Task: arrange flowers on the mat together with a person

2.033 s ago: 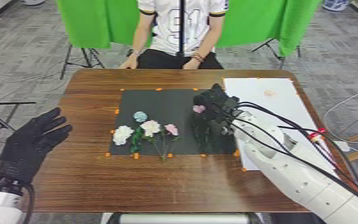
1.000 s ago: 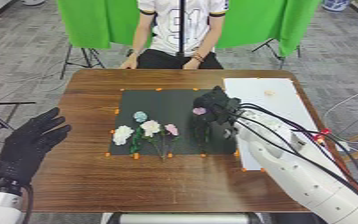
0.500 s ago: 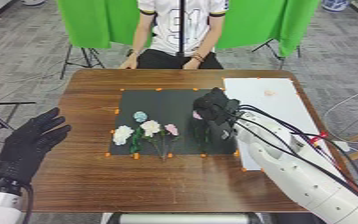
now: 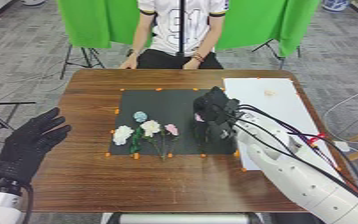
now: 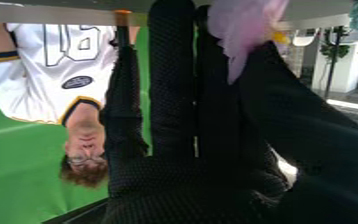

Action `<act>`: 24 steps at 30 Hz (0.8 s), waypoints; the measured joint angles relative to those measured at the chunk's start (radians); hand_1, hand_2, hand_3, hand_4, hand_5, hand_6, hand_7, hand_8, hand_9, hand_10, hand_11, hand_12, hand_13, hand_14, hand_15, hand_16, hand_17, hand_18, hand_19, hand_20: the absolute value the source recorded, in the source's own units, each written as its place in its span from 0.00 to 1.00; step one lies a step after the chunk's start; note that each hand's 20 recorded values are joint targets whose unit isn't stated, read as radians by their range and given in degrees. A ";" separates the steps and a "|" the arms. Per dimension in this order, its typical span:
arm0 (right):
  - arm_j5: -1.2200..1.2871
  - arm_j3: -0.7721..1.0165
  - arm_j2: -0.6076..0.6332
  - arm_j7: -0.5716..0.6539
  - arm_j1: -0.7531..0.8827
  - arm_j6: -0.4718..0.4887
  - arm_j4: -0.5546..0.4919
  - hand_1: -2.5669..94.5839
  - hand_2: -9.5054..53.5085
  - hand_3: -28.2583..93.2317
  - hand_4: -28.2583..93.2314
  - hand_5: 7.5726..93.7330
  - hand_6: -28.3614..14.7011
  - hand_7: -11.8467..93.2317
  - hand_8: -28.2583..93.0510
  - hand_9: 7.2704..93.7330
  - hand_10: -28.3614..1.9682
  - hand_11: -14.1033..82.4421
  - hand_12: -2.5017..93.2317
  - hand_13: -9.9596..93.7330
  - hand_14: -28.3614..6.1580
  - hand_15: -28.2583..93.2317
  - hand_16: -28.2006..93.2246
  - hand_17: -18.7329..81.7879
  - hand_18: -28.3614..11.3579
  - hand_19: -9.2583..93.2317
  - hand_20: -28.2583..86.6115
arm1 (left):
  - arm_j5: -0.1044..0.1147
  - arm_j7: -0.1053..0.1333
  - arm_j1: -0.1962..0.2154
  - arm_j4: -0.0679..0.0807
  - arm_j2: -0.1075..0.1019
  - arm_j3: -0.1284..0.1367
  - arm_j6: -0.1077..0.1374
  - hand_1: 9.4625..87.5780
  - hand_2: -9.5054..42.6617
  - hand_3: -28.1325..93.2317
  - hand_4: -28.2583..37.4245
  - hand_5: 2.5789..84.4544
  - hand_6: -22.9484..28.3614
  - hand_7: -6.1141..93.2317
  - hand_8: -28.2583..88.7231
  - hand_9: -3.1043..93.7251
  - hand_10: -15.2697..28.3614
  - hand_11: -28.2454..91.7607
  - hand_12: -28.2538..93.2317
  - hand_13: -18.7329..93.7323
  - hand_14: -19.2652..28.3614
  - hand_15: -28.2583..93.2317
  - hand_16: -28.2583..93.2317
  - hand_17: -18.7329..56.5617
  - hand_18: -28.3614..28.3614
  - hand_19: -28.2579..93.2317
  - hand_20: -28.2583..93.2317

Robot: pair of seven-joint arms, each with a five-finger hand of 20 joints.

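A pink bloom (image 5: 245,22) sits at the fingertips of the right robot hand (image 4: 214,107), over the right-hand part of the black mat (image 4: 162,102). The thumb is closed toward long, straight fingers, apparently pinching the flower between them. In the head view the bloom peeks out on the hand's left side, the side facing the laid flowers (image 4: 151,128), with a gap between it and the nearest of them. Its stem (image 4: 202,136) points toward the robot and the mat's near edge, roughly in line with the stems already down. The right arm, crossing a white sheet (image 4: 266,100) from the lower right, is plainly the nearer; the left robot hand (image 4: 29,145), fingers straight and apart, is at the left side of the desk (image 4: 158,185), well clear of the mat. The next move appears to call for settling the flower flat without swinging its stem toward its neighbors, then opening the thumb.

Black glove hides the upper stem in the head view, and the lower stem is hard to make out against the dark mat. In the right wrist view, petals mask the pinch and the bloom runs off the picture's edge. Whether the flower touches the mat cannot be told.
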State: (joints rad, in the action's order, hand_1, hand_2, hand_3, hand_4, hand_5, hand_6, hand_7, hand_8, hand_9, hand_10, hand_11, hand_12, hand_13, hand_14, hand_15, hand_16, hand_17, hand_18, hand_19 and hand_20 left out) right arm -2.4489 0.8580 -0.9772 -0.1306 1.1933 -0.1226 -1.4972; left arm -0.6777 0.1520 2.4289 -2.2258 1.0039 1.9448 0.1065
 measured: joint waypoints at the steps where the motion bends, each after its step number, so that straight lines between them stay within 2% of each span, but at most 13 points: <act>1: 0.000 -0.002 0.000 0.000 0.000 -0.007 0.002 0.49 0.15 0.87 0.00 0.63 0.81 0.48 0.17 0.83 0.84 0.28 0.21 0.77 0.72 0.52 0.50 0.40 0.32 0.66 0.62 | 0.000 0.000 0.000 0.000 0.000 0.000 0.000 0.20 0.20 0.82 0.03 0.46 0.57 0.20 0.18 0.38 0.67 0.41 0.35 0.41 0.75 0.53 0.24 0.15 0.91 0.63 0.36; 7: 0.000 -0.013 -0.004 0.001 -0.002 -0.045 0.017 0.48 0.11 0.82 0.00 0.63 0.82 0.49 0.17 0.84 0.85 0.27 0.22 0.79 0.73 0.52 0.49 0.41 0.33 0.67 0.62 | 0.000 0.000 0.000 0.000 0.000 0.000 0.000 0.20 0.20 0.82 0.04 0.46 0.57 0.20 0.18 0.38 0.67 0.41 0.35 0.41 0.75 0.53 0.24 0.15 0.91 0.63 0.36; 13: 0.000 -0.026 -0.010 0.009 -0.004 -0.089 0.026 0.41 0.08 0.85 0.00 0.59 0.79 0.46 0.18 0.76 0.77 0.33 0.19 0.74 0.71 0.57 0.48 0.40 0.32 0.68 0.62 | 0.000 0.000 0.000 0.000 0.000 0.000 0.000 0.20 0.20 0.82 0.03 0.46 0.57 0.20 0.18 0.38 0.67 0.41 0.35 0.41 0.75 0.53 0.24 0.15 0.91 0.63 0.36; 20: -0.005 -0.026 -0.016 0.032 -0.005 -0.089 0.027 0.37 0.10 0.87 0.00 0.58 0.77 0.43 0.16 0.72 0.75 0.33 0.20 0.72 0.70 0.59 0.47 0.40 0.31 0.68 0.62 | 0.000 -0.001 0.000 0.000 0.000 0.000 0.000 0.20 0.21 0.82 0.03 0.47 0.56 0.20 0.18 0.38 0.67 0.41 0.35 0.41 0.75 0.53 0.24 0.16 0.91 0.63 0.36; 24: -0.005 -0.024 -0.017 0.039 -0.005 -0.091 0.028 0.34 0.13 0.89 0.00 0.57 0.77 0.42 0.10 0.70 0.73 0.32 0.20 0.71 0.68 0.60 0.46 0.39 0.30 0.68 0.62 | 0.000 -0.001 0.000 0.000 0.000 0.000 0.000 0.20 0.20 0.82 0.04 0.47 0.57 0.20 0.18 0.38 0.67 0.41 0.35 0.41 0.75 0.53 0.24 0.15 0.91 0.63 0.36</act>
State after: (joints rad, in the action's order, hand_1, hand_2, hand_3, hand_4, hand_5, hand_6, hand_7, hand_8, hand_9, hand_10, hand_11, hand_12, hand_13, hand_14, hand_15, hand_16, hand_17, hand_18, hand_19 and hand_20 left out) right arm -2.4535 0.8338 -0.9938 -0.0920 1.1883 -0.2137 -1.4688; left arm -0.6779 0.1513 2.4287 -2.2255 1.0040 1.9453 0.1064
